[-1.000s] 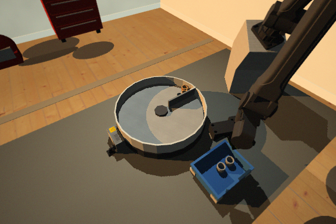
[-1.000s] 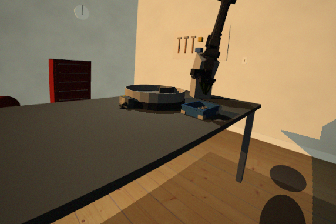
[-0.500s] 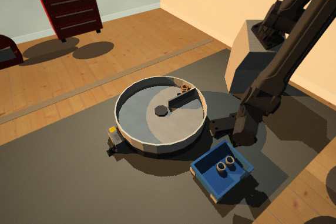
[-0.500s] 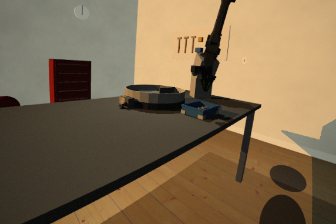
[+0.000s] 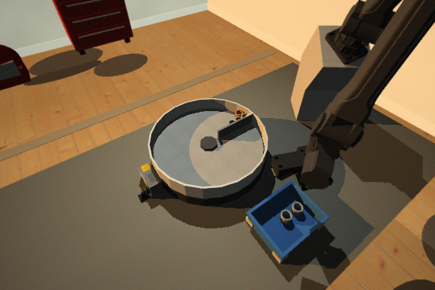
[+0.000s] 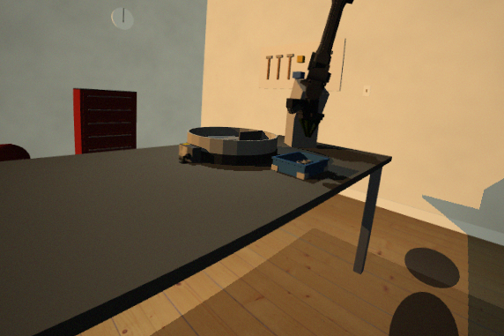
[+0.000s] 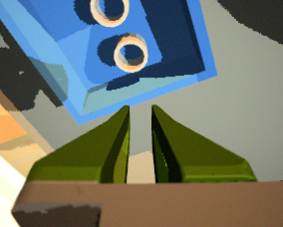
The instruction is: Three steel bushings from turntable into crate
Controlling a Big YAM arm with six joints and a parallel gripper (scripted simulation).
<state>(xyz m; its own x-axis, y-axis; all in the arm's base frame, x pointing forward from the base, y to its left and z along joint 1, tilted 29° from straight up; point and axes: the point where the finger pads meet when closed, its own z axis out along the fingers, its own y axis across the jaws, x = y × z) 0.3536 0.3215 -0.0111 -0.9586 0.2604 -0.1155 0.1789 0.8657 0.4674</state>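
Note:
The turntable point(image 5: 195, 190) point(image 6: 233, 147) has a pale raised rim. A small cluster of orange-lit bushings point(image 5: 239, 113) lies on it beside the dark divider, near the far rim; their number is unclear. The blue crate point(image 5: 283, 238) point(image 6: 291, 168) point(image 7: 211, 71) holds two bushings, both upright: one point(image 5: 292, 207) point(image 7: 117, 55) nearer my gripper, the other point(image 5: 281, 216) point(image 7: 110, 24) beside it. My gripper point(image 5: 303, 184) point(image 6: 309, 135) point(image 7: 141, 113) is open by a narrow gap and empty. It hangs above and just outside the crate's edge on the arm's side; its fingers are mostly hidden in the top view.
The dark divider point(image 5: 236, 128) point(image 6: 251, 135) stands inside the turntable, beside its dark hub point(image 5: 208, 143). A small grey box point(image 5: 149, 176) point(image 6: 190, 153) with a yellow top patch sits against the turntable's outer wall. The arm's pedestal point(image 5: 323, 94) stands behind the crate.

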